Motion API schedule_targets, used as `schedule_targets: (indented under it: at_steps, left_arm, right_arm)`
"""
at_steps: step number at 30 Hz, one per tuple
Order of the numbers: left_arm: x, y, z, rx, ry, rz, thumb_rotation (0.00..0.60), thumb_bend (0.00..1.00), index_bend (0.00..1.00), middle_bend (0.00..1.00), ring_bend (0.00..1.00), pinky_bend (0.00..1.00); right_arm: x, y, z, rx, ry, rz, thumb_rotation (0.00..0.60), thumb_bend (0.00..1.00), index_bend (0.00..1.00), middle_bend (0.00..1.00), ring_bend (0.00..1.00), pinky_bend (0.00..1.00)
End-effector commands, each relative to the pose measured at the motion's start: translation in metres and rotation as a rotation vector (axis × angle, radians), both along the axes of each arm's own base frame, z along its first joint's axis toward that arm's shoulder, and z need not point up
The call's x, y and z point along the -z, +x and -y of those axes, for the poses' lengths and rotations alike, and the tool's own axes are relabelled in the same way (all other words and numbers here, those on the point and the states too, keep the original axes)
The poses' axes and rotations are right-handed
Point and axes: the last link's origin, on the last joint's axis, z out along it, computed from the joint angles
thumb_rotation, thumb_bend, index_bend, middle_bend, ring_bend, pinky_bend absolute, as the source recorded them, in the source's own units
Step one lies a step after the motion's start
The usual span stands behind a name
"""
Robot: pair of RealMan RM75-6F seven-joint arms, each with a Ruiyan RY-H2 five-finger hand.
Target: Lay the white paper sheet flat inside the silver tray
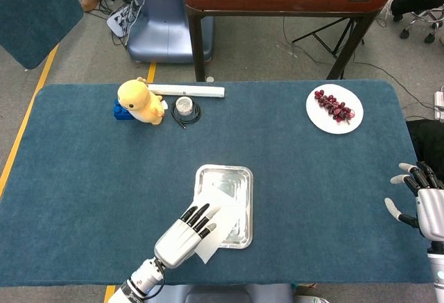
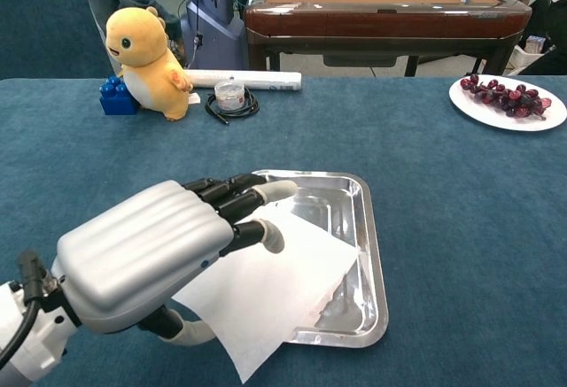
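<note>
One white paper sheet (image 2: 275,294) overhangs one silver tray (image 2: 372,254), left hand (image 2: 155,254) holding it.

Left hand (image 2: 155,259): broad back shell of matte silver-grey, moulded in long parallel ridges that run toward the fingers. Fingers (image 2: 232,192) glossy black along the upper segments, ending in pale off-white tips (image 2: 270,239). Thumb underneath pale grey, rounded. Wrist (image 2: 31,334) white and cylindrical, with a black collar and thin black cables looping beside it. Right hand (image 1: 420,199), seen at the frame edge: same silver-grey shell, black fingers with white tips, white wrist section below with a dark ring.
</note>
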Motion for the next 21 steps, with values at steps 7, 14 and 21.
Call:
schedule_targets:
  at_steps: [7,14,21]
  left_arm:
    - [0.006,0.007,0.003,-0.002,-0.026,-0.003,0.600,0.06,0.29,0.04,0.00,0.16]
    - [0.010,0.012,0.003,-0.009,-0.041,-0.001,0.600,0.06,0.29,0.04,0.00,0.16]
    - [0.013,0.017,0.004,-0.005,-0.050,-0.001,0.600,0.06,0.29,0.04,0.00,0.16]
  right_arm:
    - [0.000,0.000,0.000,0.000,-0.002,0.001,0.600,0.27,0.41,0.24,0.12,0.32]
    - [-0.001,0.000,0.000,0.000,-0.002,0.001,0.600,0.27,0.41,0.24,0.12,0.32]
    - [0.000,0.000,0.000,-0.001,0.000,0.001,0.600,0.27,0.41,0.24,0.12,0.32]
